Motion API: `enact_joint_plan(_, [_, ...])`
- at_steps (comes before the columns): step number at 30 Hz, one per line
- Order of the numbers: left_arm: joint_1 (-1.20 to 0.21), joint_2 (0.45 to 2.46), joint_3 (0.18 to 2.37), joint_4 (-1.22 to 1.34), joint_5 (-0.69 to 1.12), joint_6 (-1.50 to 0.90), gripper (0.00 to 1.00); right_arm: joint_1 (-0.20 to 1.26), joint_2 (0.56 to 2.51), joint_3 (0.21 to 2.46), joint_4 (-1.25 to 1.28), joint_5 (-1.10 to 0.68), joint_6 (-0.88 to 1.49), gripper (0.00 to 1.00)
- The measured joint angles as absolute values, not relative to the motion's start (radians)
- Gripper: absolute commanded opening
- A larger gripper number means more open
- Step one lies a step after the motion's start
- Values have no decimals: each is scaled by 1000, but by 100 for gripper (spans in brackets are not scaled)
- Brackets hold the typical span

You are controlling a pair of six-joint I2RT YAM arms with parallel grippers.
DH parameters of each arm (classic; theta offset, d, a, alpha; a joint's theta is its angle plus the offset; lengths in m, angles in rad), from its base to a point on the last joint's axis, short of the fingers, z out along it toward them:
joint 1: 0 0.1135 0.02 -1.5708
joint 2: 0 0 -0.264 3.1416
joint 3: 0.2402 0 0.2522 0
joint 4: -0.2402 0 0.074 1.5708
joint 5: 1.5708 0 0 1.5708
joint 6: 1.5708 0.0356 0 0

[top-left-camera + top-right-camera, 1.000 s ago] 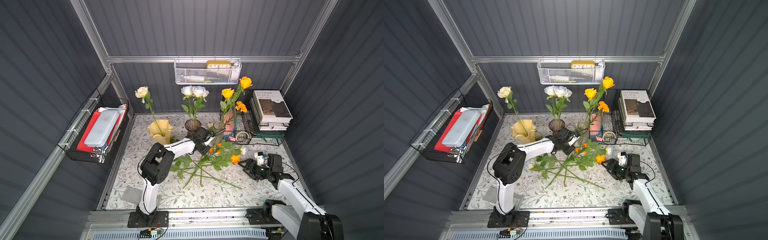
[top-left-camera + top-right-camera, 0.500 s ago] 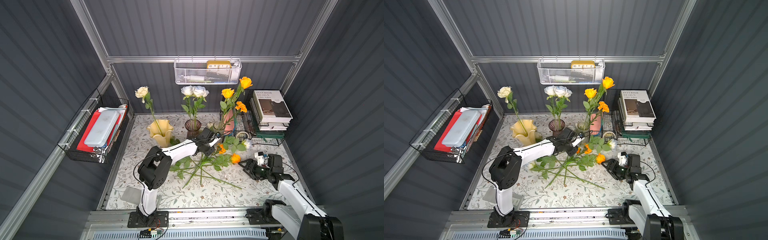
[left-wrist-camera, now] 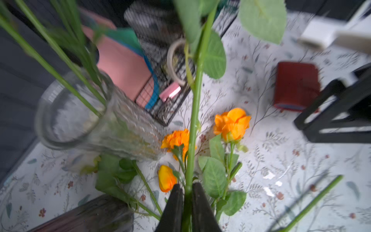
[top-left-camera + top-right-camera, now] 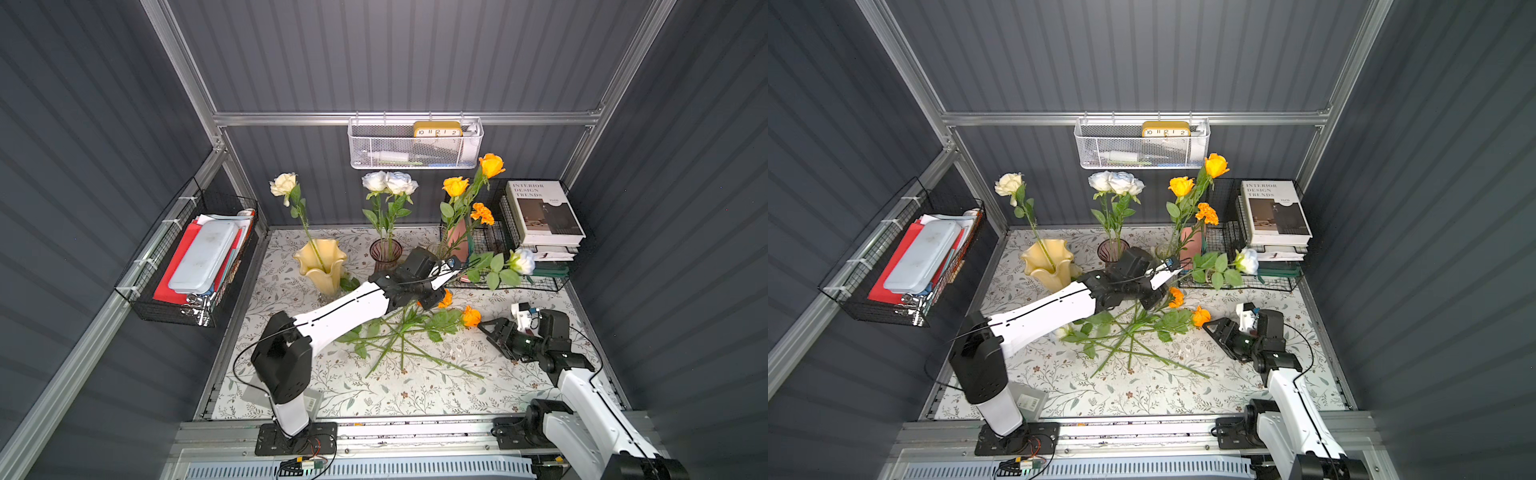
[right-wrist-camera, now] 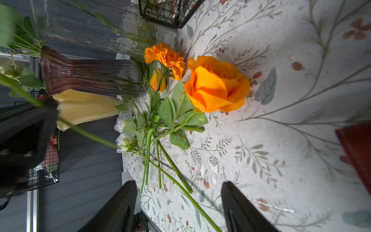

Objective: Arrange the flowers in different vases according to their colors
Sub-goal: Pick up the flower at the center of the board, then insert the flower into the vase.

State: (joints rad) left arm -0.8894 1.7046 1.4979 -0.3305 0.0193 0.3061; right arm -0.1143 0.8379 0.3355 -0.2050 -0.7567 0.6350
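Note:
My left gripper (image 3: 187,185) is shut on the green stem of a white rose (image 4: 523,261) and holds it above the table, with the head out over the wire basket's front. Loose flowers lie below it: an orange rose (image 5: 216,86), a marigold (image 5: 164,58), a tulip (image 3: 166,178) and crossed stems (image 4: 399,332). At the back, the pale yellow vase (image 4: 320,266) holds a cream rose, the purple vase (image 4: 385,254) two white roses, and the clear vase (image 3: 84,120) orange flowers. My right gripper (image 5: 178,183) is open and low, just right of the orange rose.
A black wire basket (image 4: 498,249) with stacked books stands at the back right. Another wire basket (image 4: 187,257) with folders hangs on the left wall, and a white mesh basket (image 4: 415,145) on the back wall. A dark red box (image 3: 296,86) lies on the cloth.
The left gripper has closed on the white rose's stem and lifted it, swinging the head up and toward the back right. The right arm has stayed still.

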Motion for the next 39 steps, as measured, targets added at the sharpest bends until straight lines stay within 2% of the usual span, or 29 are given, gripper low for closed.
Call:
enact_joint_plan(9, [-892, 1253, 1514, -132, 108, 281, 7, -114, 853, 332, -207, -760, 635, 72])
enact_joint_plan(16, [-852, 1126, 1467, 69, 5, 284, 0, -114, 887, 332, -204, -765, 635, 71])
enact_joint_plan(23, [-664, 1206, 1352, 406, 53, 194, 0, -114, 920, 332, -189, -768, 634, 71])
enact_joint_plan(39, [-431, 1611, 1242, 1172, 183, -187, 0, -114, 990, 332, -162, -791, 616, 72])
